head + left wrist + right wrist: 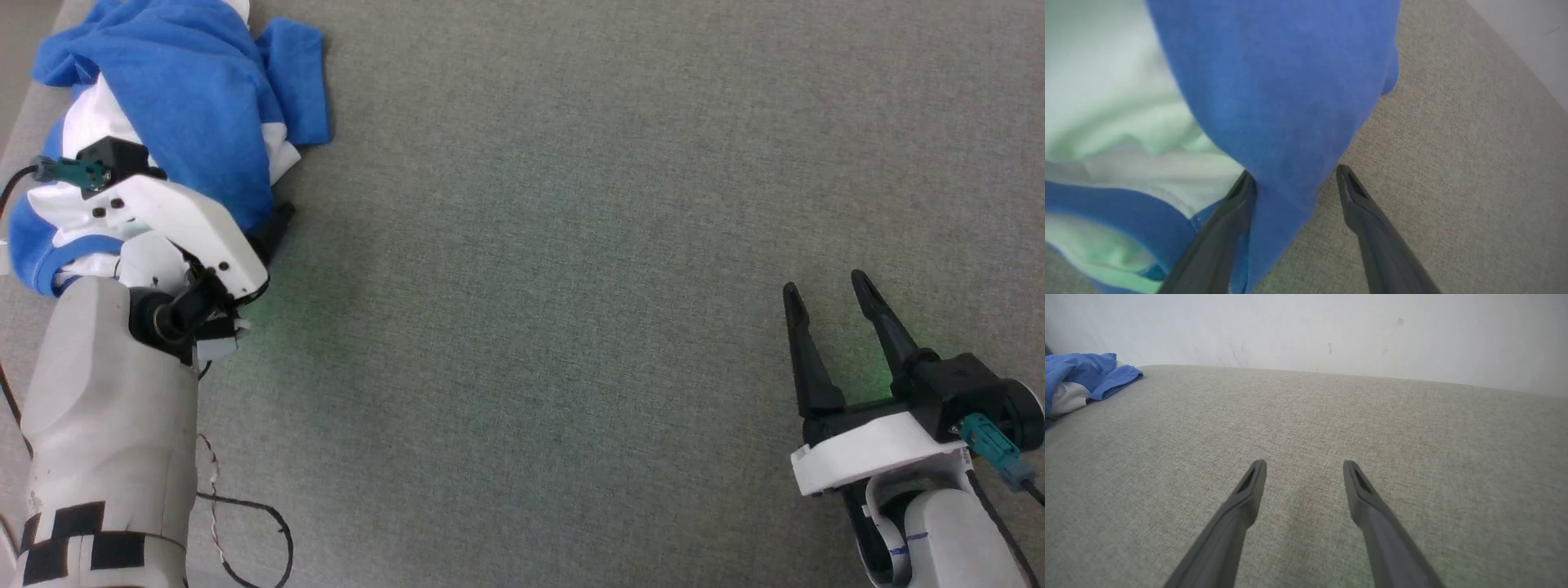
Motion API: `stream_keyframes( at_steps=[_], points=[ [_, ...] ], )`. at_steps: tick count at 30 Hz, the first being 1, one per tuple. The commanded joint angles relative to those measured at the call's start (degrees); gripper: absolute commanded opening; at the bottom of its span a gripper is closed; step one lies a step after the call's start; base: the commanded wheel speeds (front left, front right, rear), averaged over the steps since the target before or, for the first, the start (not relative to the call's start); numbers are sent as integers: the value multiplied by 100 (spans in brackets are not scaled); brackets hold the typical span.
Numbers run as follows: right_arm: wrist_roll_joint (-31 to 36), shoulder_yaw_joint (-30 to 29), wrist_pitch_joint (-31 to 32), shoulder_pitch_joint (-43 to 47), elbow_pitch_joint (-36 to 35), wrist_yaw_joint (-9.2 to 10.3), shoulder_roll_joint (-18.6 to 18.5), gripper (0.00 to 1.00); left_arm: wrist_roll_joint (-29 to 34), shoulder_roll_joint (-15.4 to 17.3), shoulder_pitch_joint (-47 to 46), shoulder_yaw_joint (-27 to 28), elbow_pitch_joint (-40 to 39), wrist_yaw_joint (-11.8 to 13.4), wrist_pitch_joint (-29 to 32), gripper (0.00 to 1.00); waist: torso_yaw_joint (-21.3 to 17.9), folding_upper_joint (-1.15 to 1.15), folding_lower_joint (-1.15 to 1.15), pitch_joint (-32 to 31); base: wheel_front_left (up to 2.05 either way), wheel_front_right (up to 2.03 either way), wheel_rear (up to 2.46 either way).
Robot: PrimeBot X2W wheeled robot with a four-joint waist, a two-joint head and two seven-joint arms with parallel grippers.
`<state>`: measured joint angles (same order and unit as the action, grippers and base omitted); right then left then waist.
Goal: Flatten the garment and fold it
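Presently, the garment is bunched at the far left edge of the grey surface. The left gripper is held wide, with a blue fold between its fingers. The right gripper is spread wide over bare surface, well apart. If only this fold is pinched, the heap could be dragged off the edge or twisted tighter. Its long axis is judged to run along that edge, away from the robot; neck and hem cannot be told apart.

Garment far left on surface

One garment, one left tool, one right tool.
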<state>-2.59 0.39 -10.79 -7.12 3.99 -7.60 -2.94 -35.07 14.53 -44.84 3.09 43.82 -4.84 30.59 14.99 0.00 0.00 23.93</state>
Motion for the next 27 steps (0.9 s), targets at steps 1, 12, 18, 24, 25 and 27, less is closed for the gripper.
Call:
stream_keyframes(
  at_steps=[1,12,18,24,25,27],
  points=[
    [-26,10,-41,-83,14,11,6,100,-6,-59,177,-50,72,48,14,82,-4,0,0,-18,0,0,0],
    [-247,83,-180,36,386,11,6,100,220,238,-72,124,-484,30,-1628,0,60,0,0,-653,0,0,0],
    [-572,266,-317,141,735,11,6,100,414,462,-697,-187,-1043,-159,-1991,0,40,0,0,-1273,0,0,0],
    [-909,401,-399,281,1065,11,6,100,372,407,-1402,-643,-1771,-238,-1946,0,-238,0,0,-1830,0,0,0],
    [-947,402,-405,307,1107,11,6,100,303,363,-1506,-722,-1896,-245,-1895,0,-294,0,0,-1887,0,0,0],
    [-1003,399,-413,363,1172,11,6,100,121,270,-1666,-879,-2091,-255,-1773,0,-411,0,0,-1992,0,0,0]
  ],
)
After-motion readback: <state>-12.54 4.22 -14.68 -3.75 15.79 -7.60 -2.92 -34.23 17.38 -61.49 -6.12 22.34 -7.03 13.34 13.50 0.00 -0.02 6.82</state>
